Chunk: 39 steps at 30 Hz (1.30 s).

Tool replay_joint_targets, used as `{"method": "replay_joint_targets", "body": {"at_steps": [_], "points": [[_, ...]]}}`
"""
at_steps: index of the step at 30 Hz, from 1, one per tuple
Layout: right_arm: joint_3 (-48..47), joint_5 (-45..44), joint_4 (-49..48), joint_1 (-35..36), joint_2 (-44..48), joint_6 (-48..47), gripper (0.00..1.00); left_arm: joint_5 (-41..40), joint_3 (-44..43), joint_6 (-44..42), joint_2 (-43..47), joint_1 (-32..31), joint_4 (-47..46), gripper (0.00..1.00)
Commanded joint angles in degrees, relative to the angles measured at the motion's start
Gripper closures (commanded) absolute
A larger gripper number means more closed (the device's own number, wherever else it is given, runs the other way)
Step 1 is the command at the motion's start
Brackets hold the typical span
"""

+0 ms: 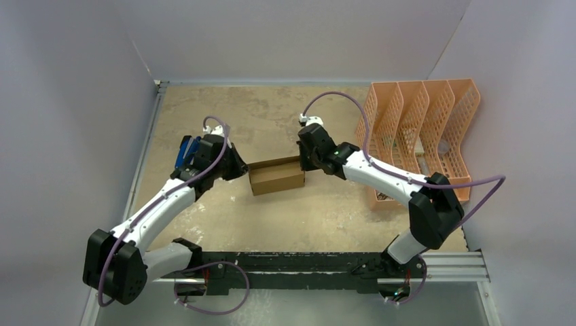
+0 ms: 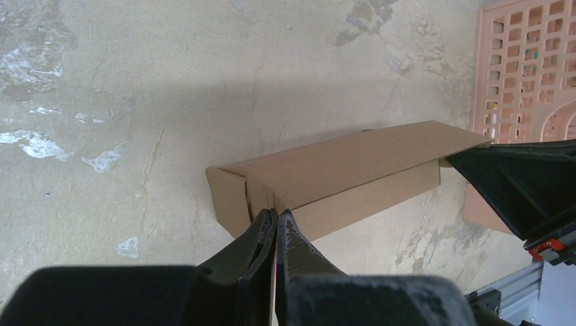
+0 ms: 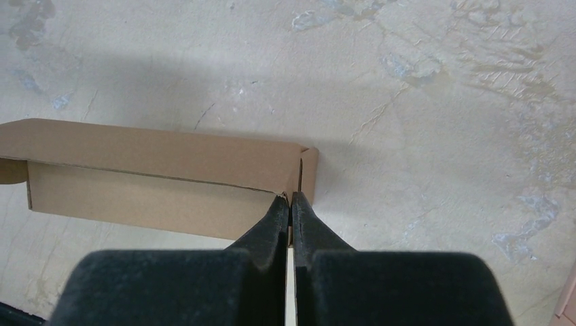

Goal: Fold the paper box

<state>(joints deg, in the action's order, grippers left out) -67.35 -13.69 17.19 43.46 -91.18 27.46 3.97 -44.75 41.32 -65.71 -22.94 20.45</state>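
Observation:
The paper box [image 1: 277, 176] is a small shallow brown cardboard box in the middle of the table, between the two arms. My left gripper [image 1: 242, 168] is at its left end and is shut on the box's end wall; in the left wrist view [image 2: 277, 214] the thin card sits between the pinched fingertips. My right gripper [image 1: 303, 163] is at its right end and is shut on that end wall, as the right wrist view [image 3: 291, 198] shows. The box [image 2: 339, 173] lies long and low, also seen from the right wrist [image 3: 156, 180].
A peach-orange perforated file organizer [image 1: 421, 132] stands at the right of the table, close behind my right arm; its corner shows in the left wrist view [image 2: 526, 75]. Grey walls enclose the table on three sides. A metal rail [image 1: 326, 265] runs along the near edge.

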Motion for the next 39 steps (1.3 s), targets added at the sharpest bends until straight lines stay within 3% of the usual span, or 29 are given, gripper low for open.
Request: {"method": "replay_joint_targets", "body": {"at_steps": [1,9,14,17,22,25,31,39], "points": [[3.91,2.2,-2.51,0.33,3.12,1.23,1.0,-1.97,5.4,-0.8,2.63,-0.62,-1.52,1.0],[7.57,4.7,-7.48,0.31,5.13,0.54,0.98,-2.0,8.74,-2.46,2.84,-0.66,-3.5,0.99],[9.21,5.65,-10.64,0.21,5.71,1.18,0.92,-3.78,11.95,-3.28,3.82,-0.92,-7.29,0.99],[10.19,5.83,-11.6,0.15,7.94,0.95,0.78,-6.07,13.04,-3.95,4.89,-1.1,-7.51,0.99],[10.52,6.69,-10.63,-0.44,13.21,0.72,0.48,-6.4,14.8,-3.37,6.3,-1.53,-8.41,0.98],[11.0,8.31,-9.97,-2.23,16.05,3.25,0.37,-6.34,15.34,-3.21,6.71,-1.96,-9.21,0.97],[13.31,15.51,-14.67,-8.89,17.56,11.41,0.29,-6.61,15.37,-4.11,6.72,-3.17,-10.07,0.96],[11.32,23.23,-18.46,-13.3,11.05,21.55,0.33,-9.22,14.44,-5.25,5.96,-6.9,-9.78,0.96]]}}
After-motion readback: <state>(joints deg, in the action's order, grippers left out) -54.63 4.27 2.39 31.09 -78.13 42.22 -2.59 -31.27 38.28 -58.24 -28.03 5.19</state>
